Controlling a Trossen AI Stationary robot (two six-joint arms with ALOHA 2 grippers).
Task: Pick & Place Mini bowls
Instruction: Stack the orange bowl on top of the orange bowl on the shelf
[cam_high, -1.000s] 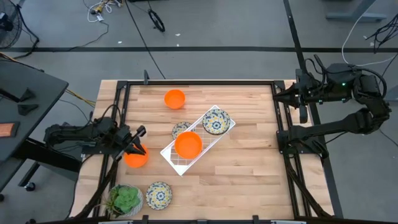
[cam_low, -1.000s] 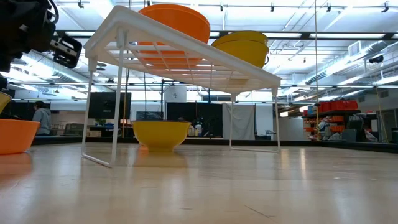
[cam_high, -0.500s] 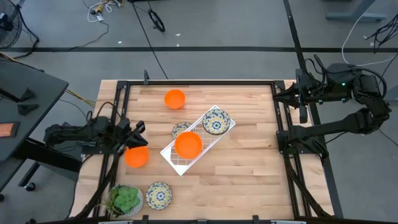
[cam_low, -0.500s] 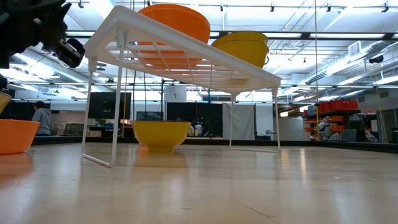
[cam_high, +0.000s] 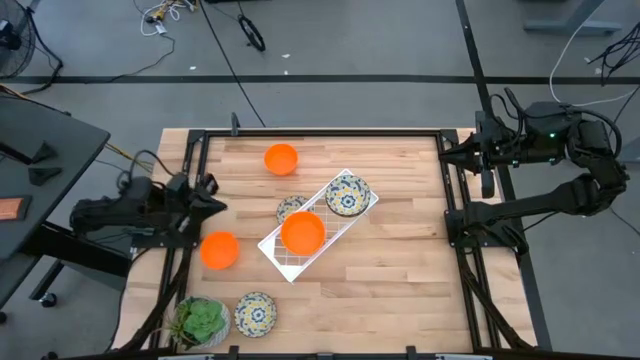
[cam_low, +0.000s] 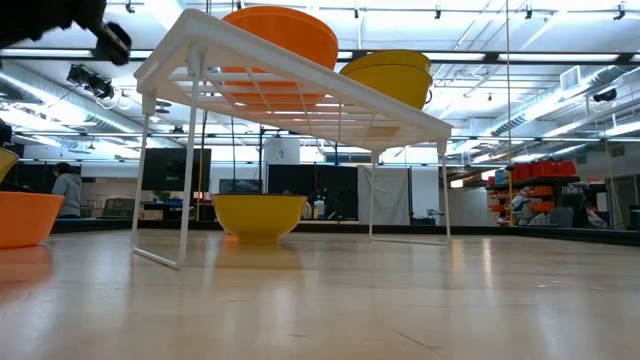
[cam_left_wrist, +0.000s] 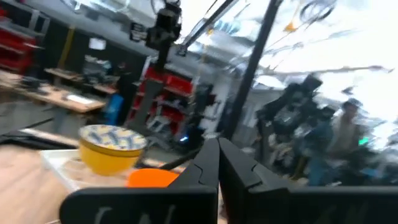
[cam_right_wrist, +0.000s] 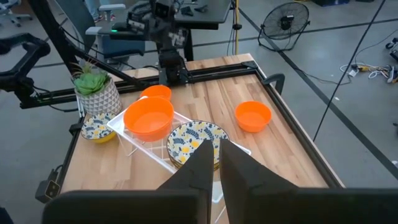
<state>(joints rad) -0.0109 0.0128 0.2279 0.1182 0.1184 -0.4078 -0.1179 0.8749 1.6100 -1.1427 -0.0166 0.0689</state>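
We note the left gripper (cam_high: 207, 195) closed empty at ten o'clock of an orange bowl (cam_high: 219, 249), while the right gripper's (cam_right_wrist: 212, 163) narrow gap is empty.

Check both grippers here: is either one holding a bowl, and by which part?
Nothing is held. The left gripper is shut and empty, apart from the orange bowl on the table. The right gripper, parked off the table's right edge, grips nothing.

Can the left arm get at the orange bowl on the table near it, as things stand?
Probably yes. The left gripper, shut and empty, sits just beyond the orange bowl at the table's left edge, with nothing between them; the rack stands off to the side.
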